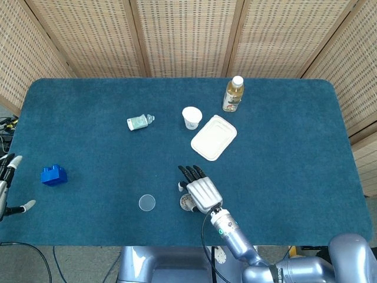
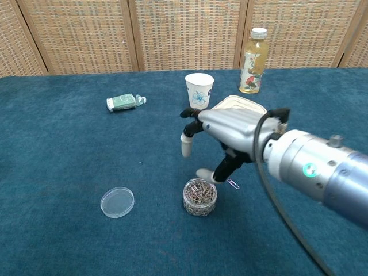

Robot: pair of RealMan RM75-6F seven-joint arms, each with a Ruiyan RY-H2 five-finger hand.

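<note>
A small clear jar [image 2: 200, 197] full of paper clips stands open on the blue cloth; it also shows as the jar [image 1: 187, 202] in the head view. Its clear round lid [image 2: 117, 202] lies to the left, seen too as the lid [image 1: 147, 203]. My right hand [image 2: 230, 133] hovers just above and behind the jar, fingers spread, holding nothing; the head view shows the same right hand [image 1: 201, 191]. One loose paper clip [image 2: 233, 184] lies beside the jar. My left hand [image 1: 7, 186] sits at the table's left edge, fingers apart and empty, near a blue brick [image 1: 53, 175].
A paper cup [image 2: 199, 91], a white lidded container [image 2: 241, 104] and a drink bottle [image 2: 253, 53] stand behind the right hand. A green tube [image 2: 123, 102] lies at the back left. Wicker screens close off the far side.
</note>
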